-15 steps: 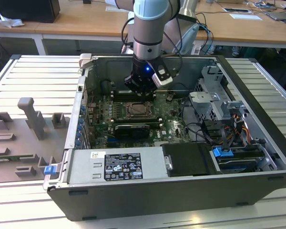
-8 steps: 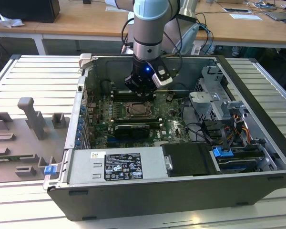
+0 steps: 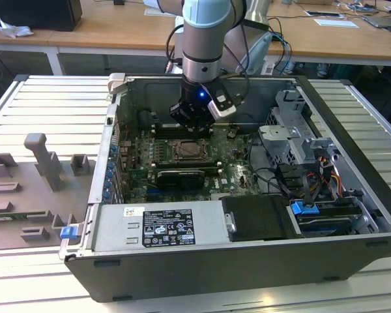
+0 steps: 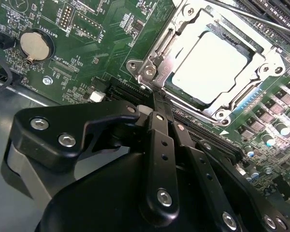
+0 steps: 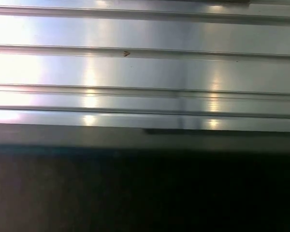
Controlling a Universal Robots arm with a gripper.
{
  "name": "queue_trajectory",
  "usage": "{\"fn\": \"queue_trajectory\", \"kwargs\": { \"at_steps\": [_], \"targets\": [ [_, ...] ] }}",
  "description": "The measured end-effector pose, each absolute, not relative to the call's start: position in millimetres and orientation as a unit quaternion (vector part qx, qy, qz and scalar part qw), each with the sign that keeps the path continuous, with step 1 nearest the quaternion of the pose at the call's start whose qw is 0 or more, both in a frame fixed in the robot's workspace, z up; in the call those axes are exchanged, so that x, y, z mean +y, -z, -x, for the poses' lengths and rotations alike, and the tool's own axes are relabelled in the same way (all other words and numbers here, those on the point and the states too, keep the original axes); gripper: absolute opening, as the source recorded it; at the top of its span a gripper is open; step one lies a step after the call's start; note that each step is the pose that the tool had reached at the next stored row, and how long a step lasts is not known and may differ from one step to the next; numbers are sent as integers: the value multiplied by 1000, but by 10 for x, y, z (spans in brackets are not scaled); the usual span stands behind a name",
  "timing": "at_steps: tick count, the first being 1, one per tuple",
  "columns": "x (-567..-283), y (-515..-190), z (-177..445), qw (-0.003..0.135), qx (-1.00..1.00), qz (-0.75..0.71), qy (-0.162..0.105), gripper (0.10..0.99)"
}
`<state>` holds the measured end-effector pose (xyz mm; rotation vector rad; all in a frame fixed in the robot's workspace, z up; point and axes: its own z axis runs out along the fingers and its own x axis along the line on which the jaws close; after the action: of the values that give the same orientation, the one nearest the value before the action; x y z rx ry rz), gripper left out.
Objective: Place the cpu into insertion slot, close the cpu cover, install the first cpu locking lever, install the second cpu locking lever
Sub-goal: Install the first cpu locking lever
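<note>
CPU: pale silver-grey square, seated in the insertion slot with the cpu cover lying flat around it, its metal frame bordering all four sides of the chip. Gripper: jaws pressed together, nothing between them, black fingertips at the cover's near corner edge, just beside a corner screw; whether they touch the metal cannot be told. Thin metal rod, one locking lever, runs along the far side of the cover. Green motherboard rings the socket; round coin battery sits well apart from the jaws.

Exterior view: gripper hangs low inside the open computer case, just beyond the socket. Case walls stand clear of the arm on both sides. Drive cage and cable bundle crowd the exterior view's right. Grey power supply lines the near edge. Case rests on a ribbed metal tabletop. Grey fixture blocks on the exterior view's left.
</note>
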<state>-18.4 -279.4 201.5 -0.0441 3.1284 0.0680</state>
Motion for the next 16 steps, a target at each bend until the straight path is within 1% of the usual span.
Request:
{"fn": "queue_trajectory", "kwargs": {
  "at_steps": [2,6,9,13,16],
  "targets": [
    [-2796,-2003,180,6,1000,14,-23,106],
    [-2795,-1998,177,6,999,14,-34,106],
    [-2791,-2013,174,7,999,14,-35,106],
    [-2793,-2119,175,7,999,14,-34,106],
    [-2812,-2124,175,6,999,14,-34,106]
  ]
}}
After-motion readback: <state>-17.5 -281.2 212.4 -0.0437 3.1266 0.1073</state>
